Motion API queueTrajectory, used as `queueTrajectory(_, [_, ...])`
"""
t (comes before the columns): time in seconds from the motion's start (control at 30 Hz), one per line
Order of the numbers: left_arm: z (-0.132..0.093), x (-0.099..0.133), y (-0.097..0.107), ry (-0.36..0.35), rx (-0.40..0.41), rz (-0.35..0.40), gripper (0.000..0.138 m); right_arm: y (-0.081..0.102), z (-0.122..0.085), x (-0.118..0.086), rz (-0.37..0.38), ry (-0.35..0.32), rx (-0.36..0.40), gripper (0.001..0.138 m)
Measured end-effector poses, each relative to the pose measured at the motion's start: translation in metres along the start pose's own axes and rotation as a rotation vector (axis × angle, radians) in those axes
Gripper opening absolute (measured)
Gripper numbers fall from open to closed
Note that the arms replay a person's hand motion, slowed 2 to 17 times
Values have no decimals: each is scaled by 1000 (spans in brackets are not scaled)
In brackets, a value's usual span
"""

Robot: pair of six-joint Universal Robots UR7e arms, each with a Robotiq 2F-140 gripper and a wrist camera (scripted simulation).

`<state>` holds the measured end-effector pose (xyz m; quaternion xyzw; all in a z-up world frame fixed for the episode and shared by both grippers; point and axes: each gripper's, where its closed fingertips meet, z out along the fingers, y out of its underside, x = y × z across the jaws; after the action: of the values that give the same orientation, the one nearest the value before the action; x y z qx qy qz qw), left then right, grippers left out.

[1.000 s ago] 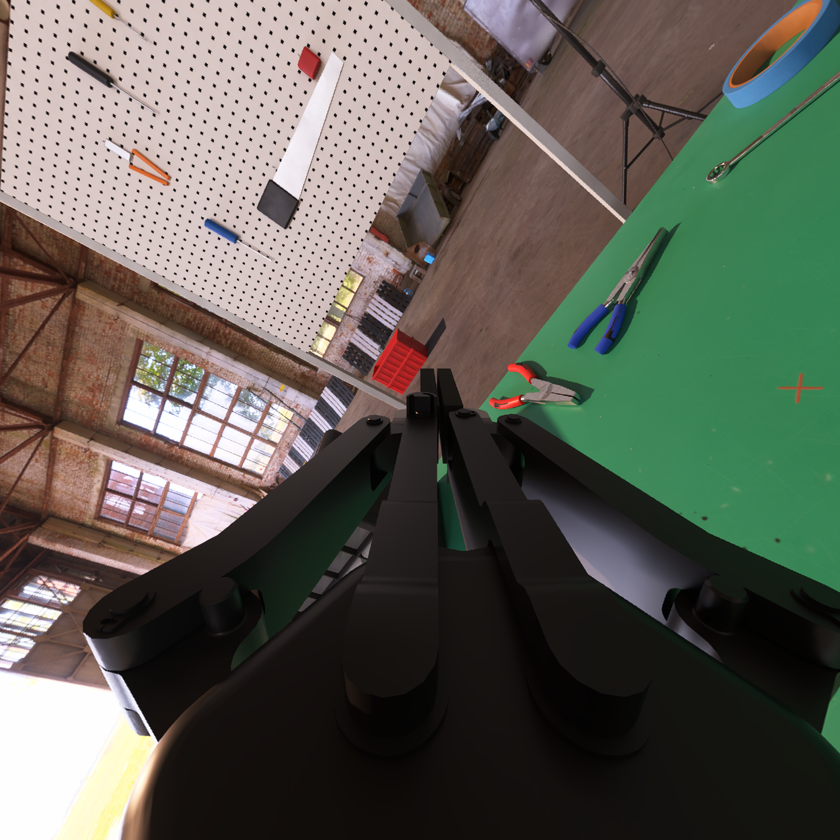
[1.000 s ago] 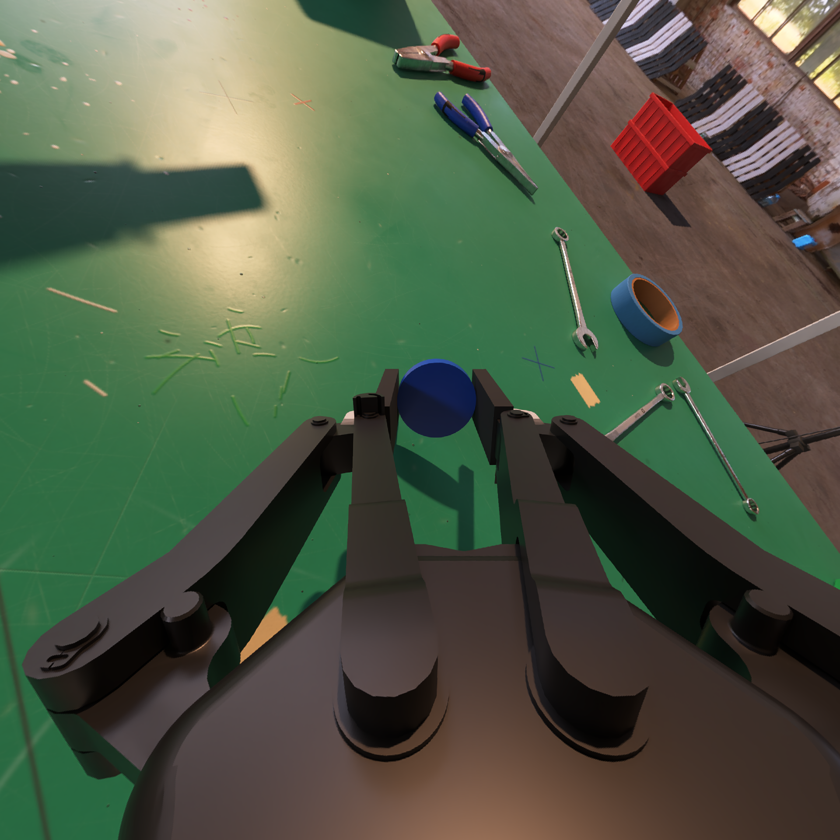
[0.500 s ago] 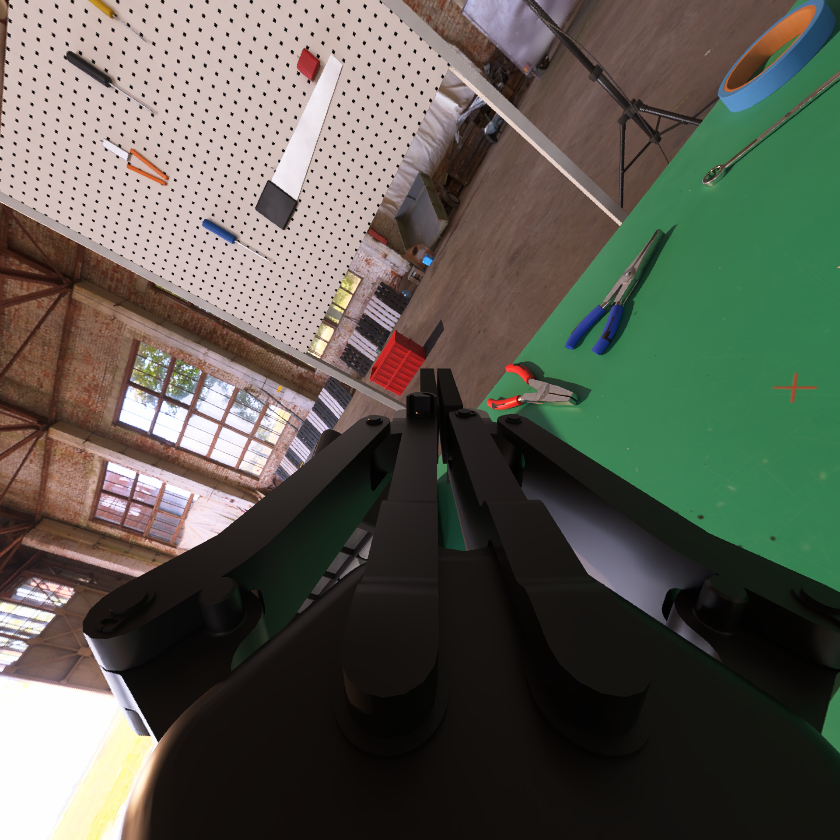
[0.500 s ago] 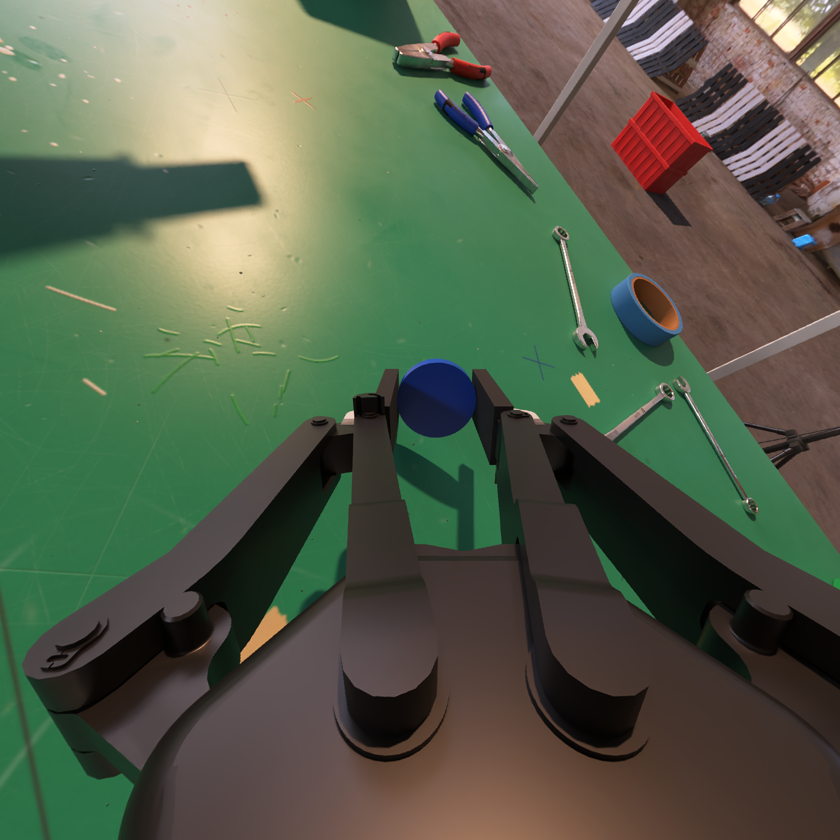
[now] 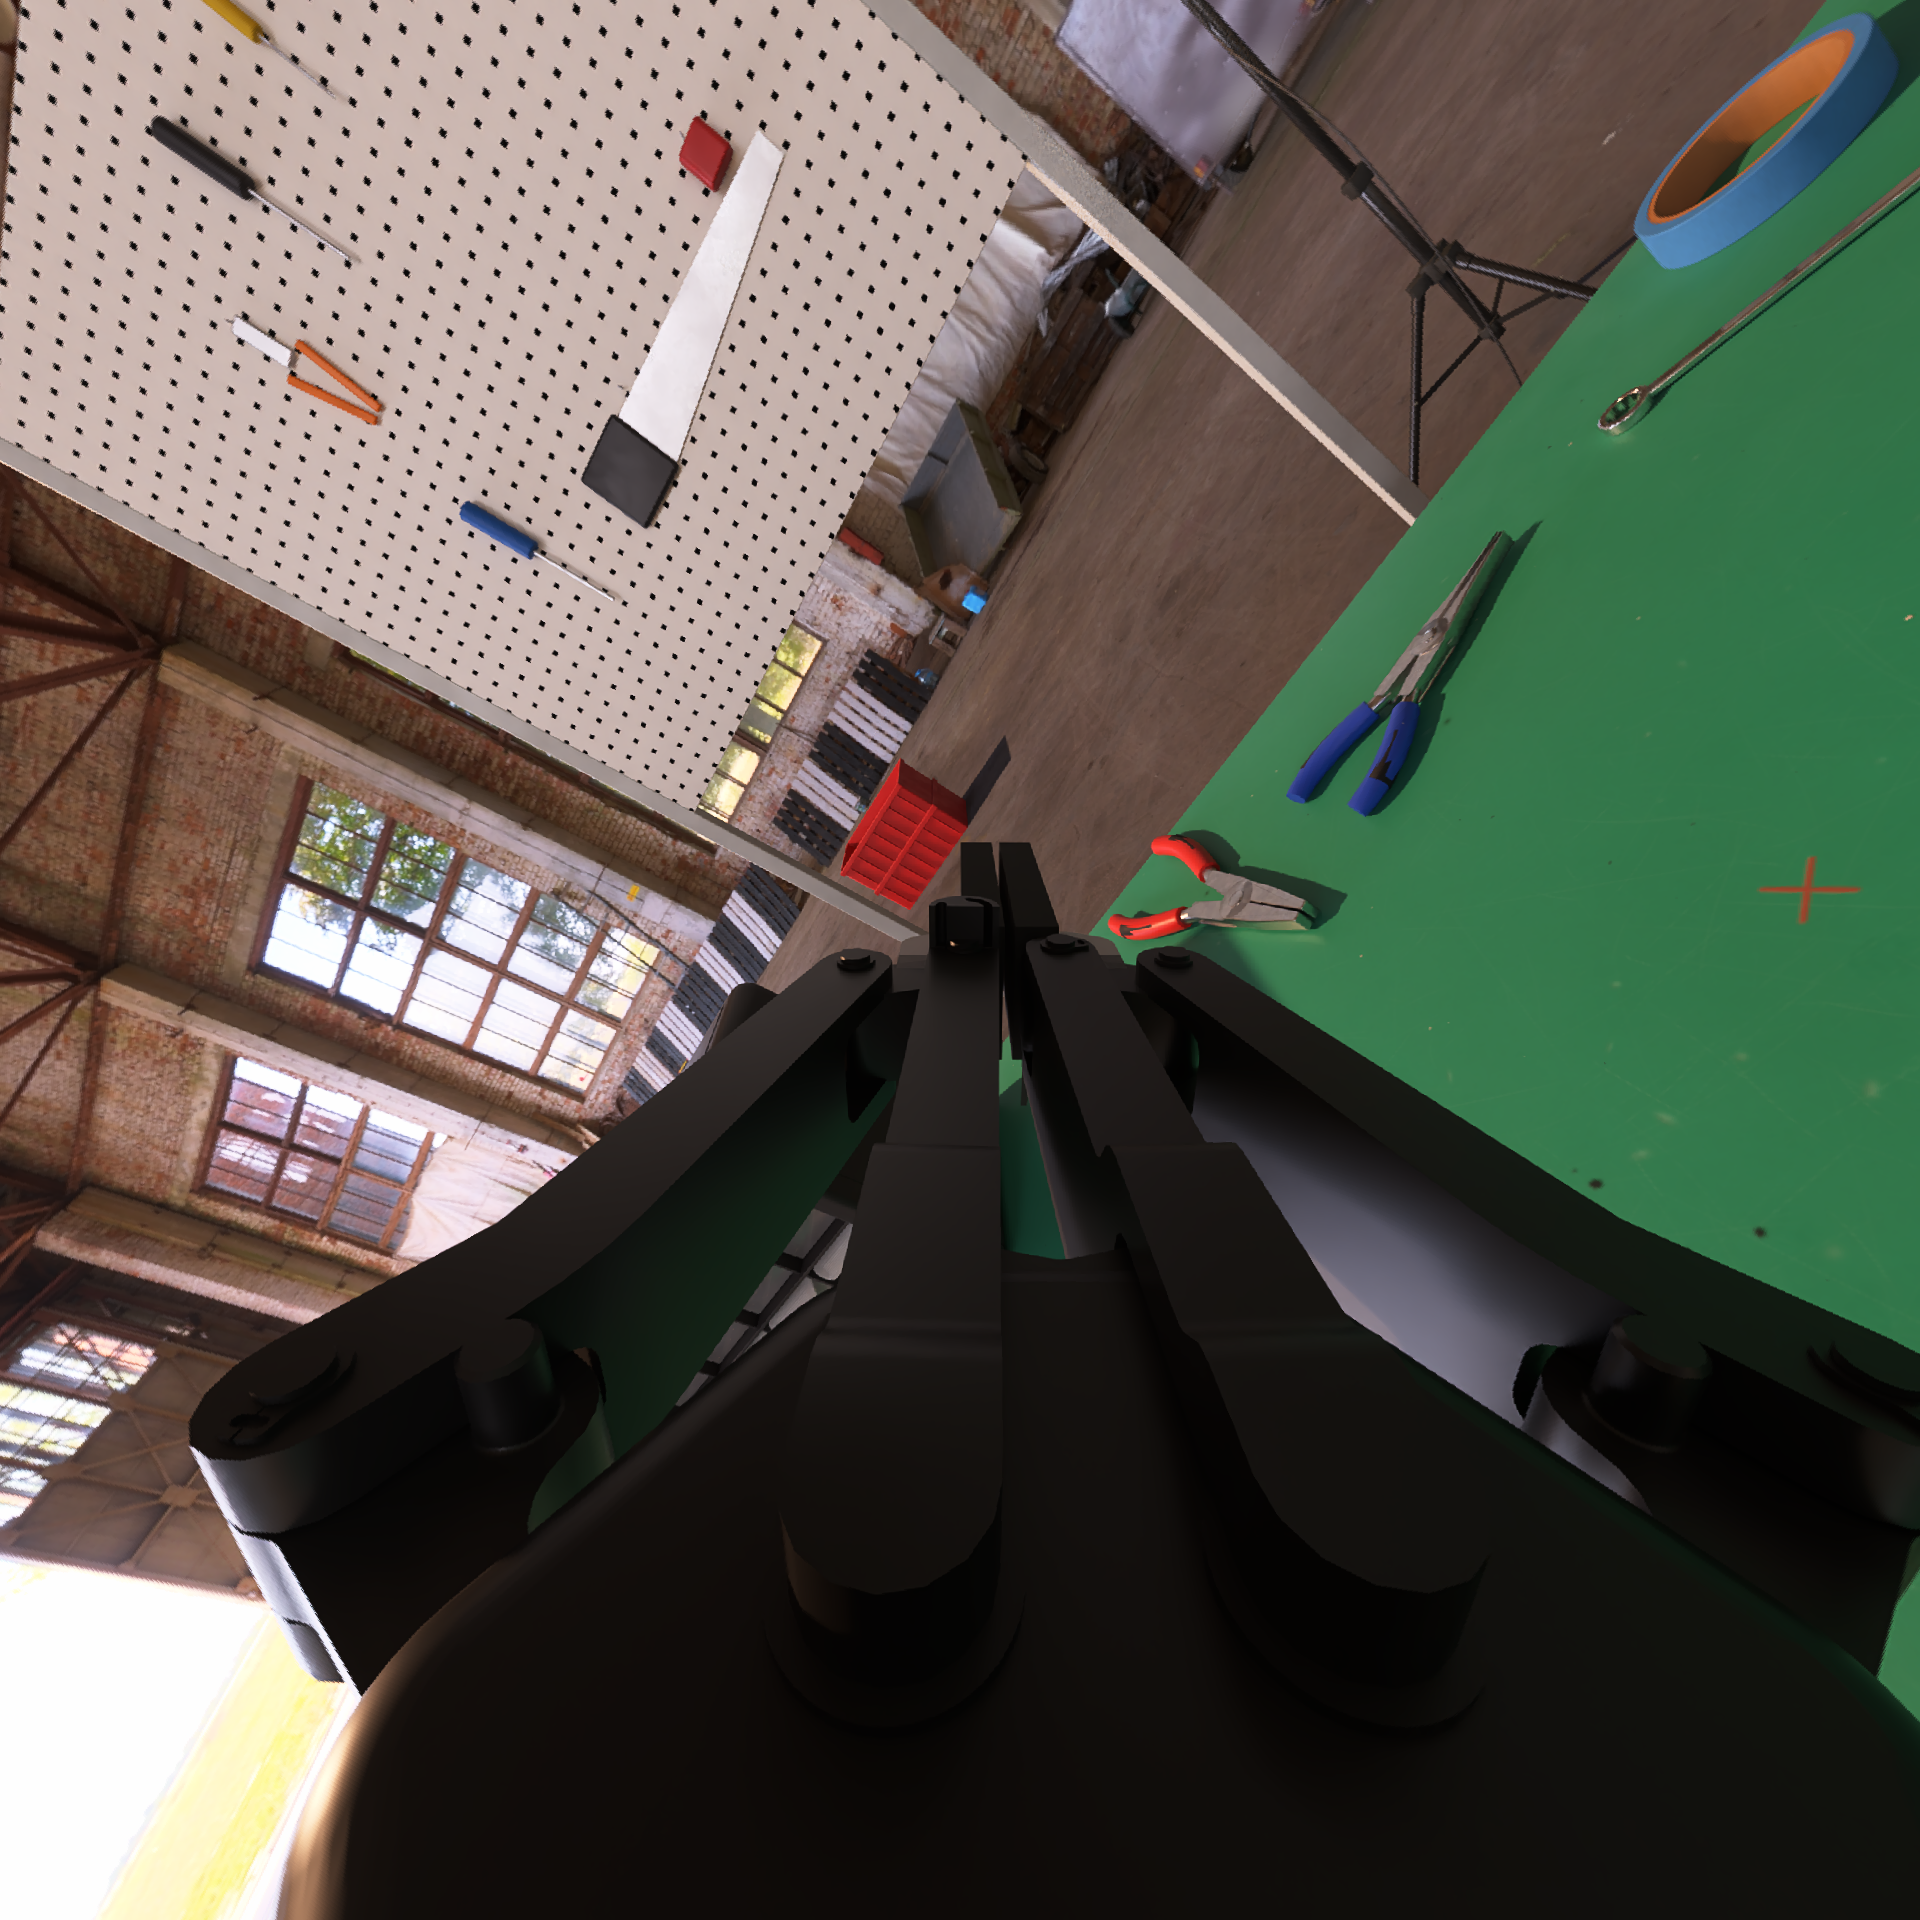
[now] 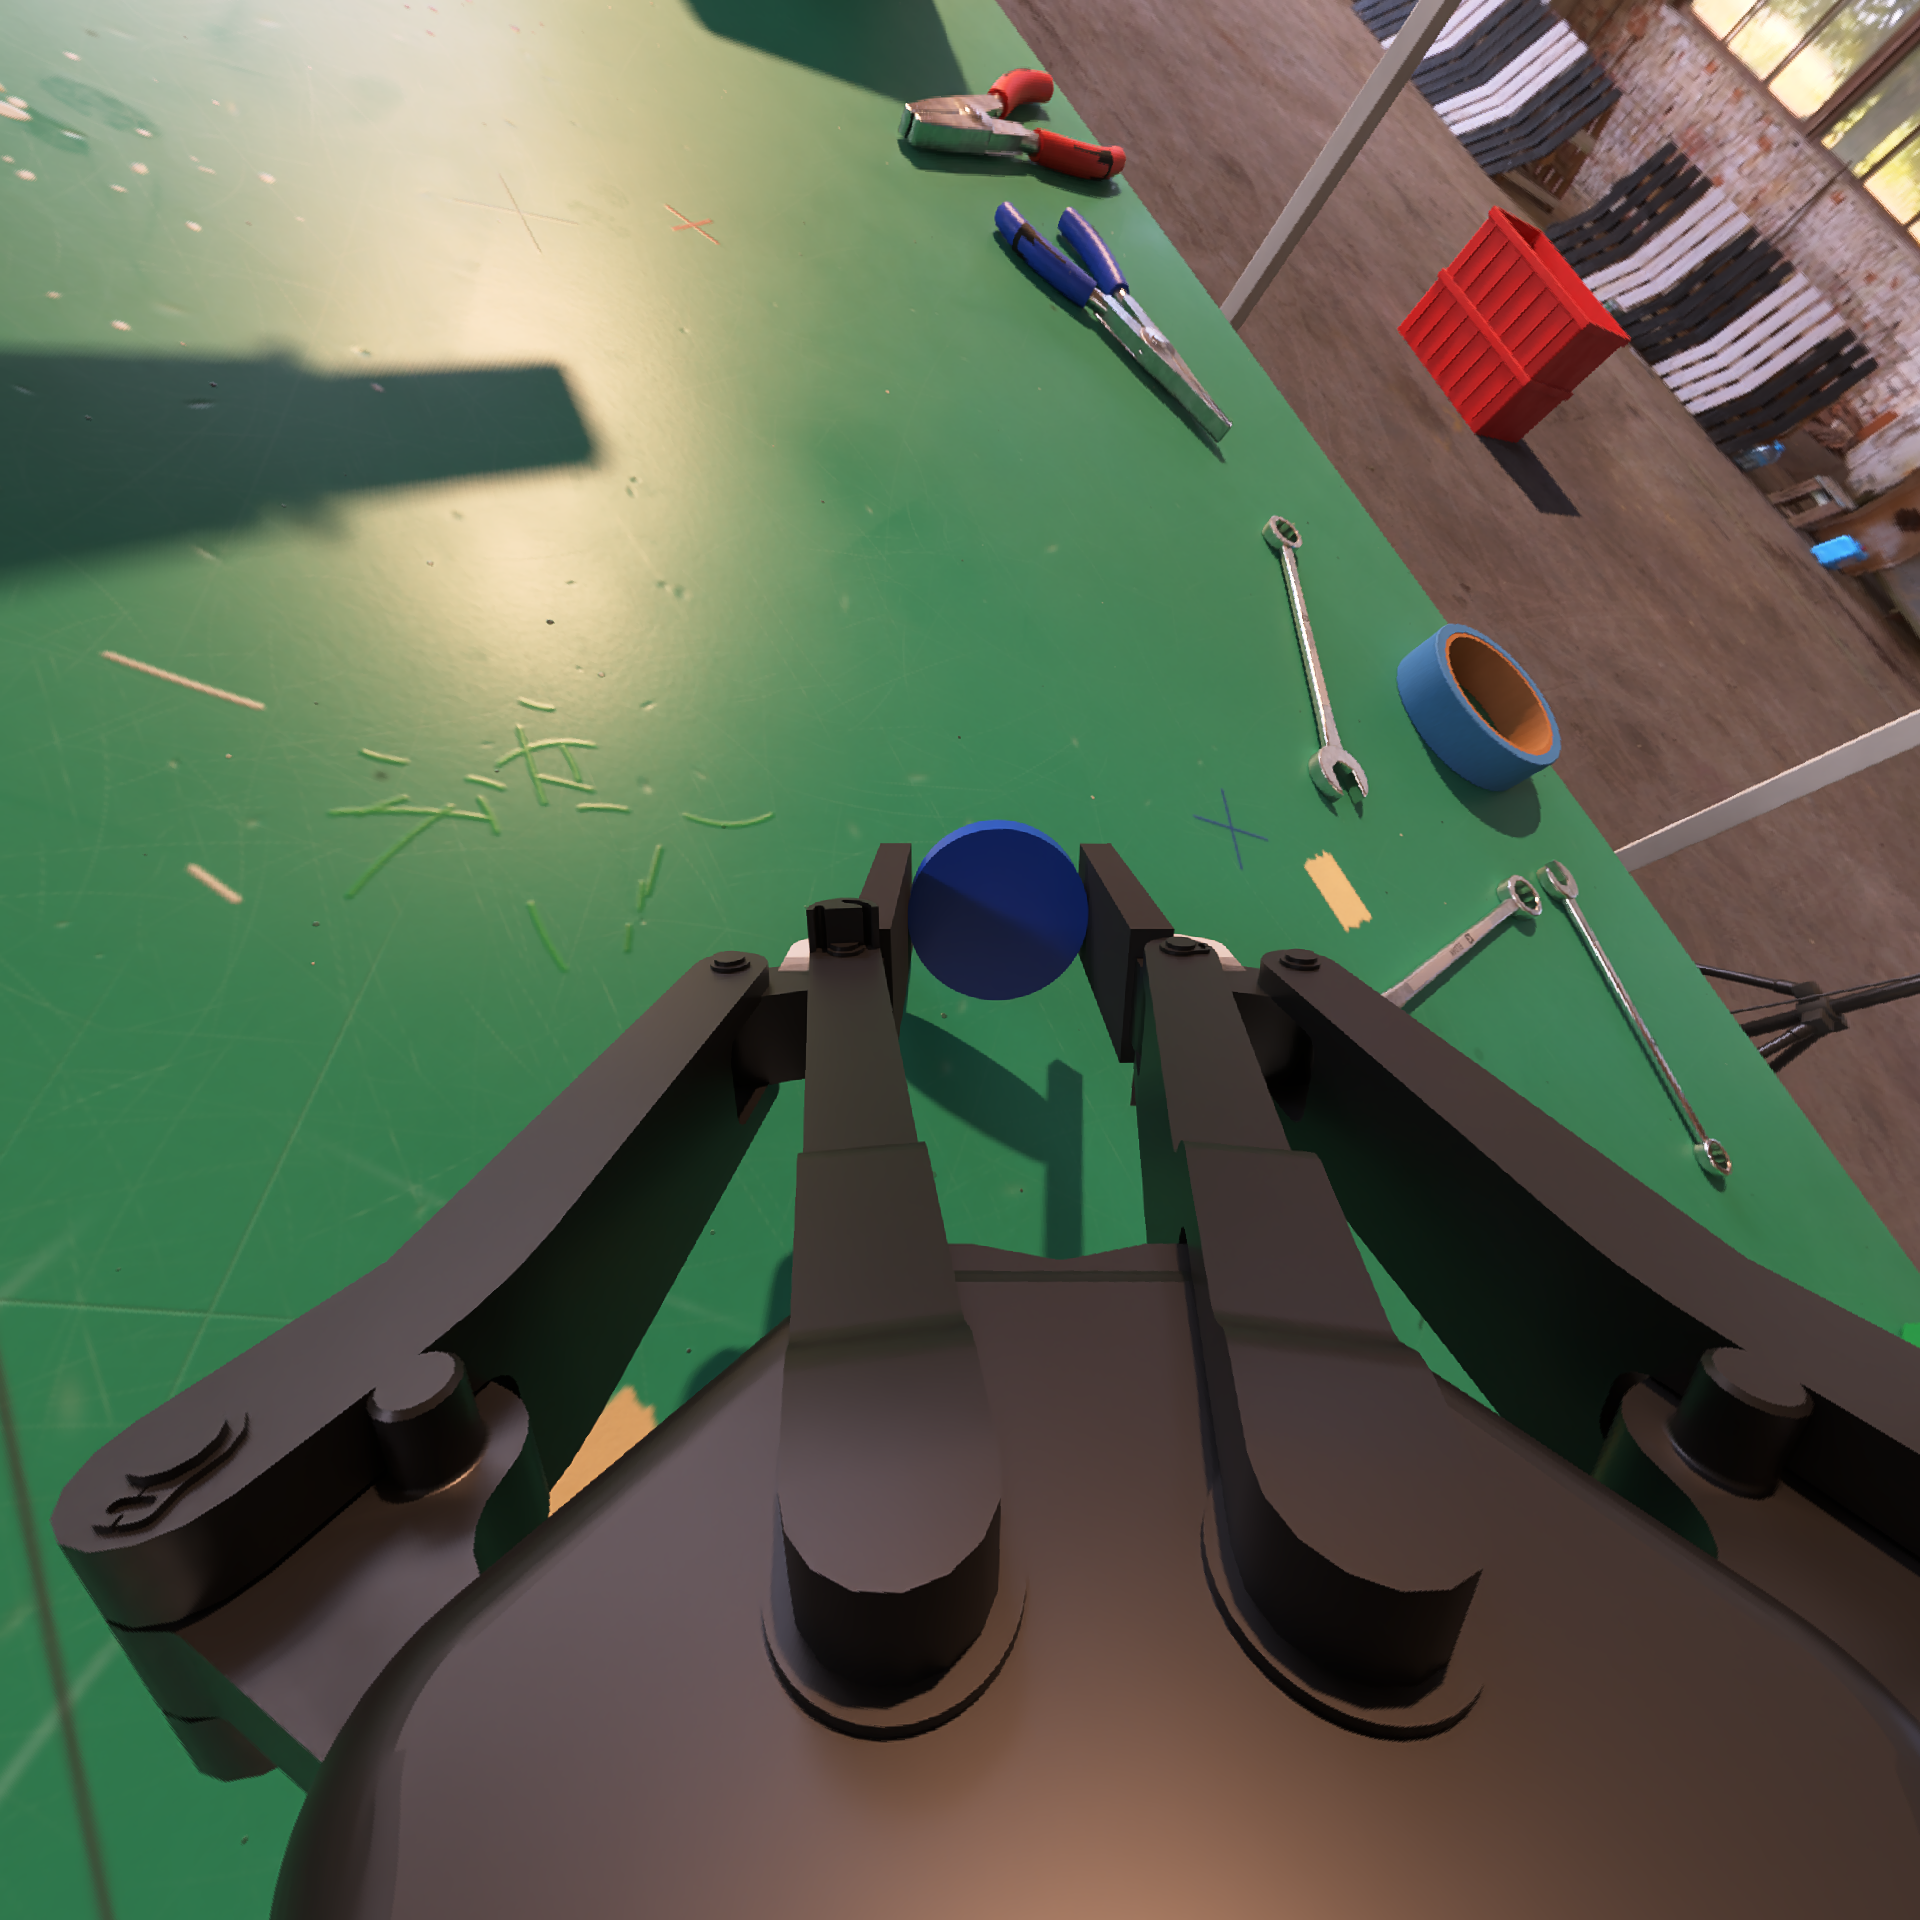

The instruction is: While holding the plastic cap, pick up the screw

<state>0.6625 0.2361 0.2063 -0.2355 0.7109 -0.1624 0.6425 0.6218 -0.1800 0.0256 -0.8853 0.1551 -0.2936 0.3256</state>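
Observation:
My right gripper [image 6: 997, 873] is shut on a round blue plastic cap [image 6: 997, 909] and holds it above the green table [image 6: 727, 520]; the cap's shadow falls on the table below it. My left gripper [image 5: 995, 868] has its fingers pressed together, tilted sideways past the table's edge [image 5: 1247, 831]. I see nothing between its fingertips. No screw shows in either view.
Red-handled pliers [image 5: 1216, 904], blue-handled pliers [image 5: 1392, 696], a blue tape roll [image 5: 1756, 145] and a wrench [image 5: 1756, 301] lie along the table's edge. The right wrist view shows the tape [image 6: 1475, 717], three wrenches [image 6: 1309, 665] and green shavings [image 6: 499, 800]. A pegboard [image 5: 468, 312] with tools stands beyond.
The left wrist view has shifted very slightly, so the table objects slid a little to the left. The right gripper and the cap have not moved.

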Motion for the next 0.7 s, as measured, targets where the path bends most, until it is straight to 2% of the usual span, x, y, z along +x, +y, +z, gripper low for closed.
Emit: queueTrajectory(0.7, [0, 0, 0, -4, 7, 3, 2, 0, 0, 0, 0, 0, -1, 43])
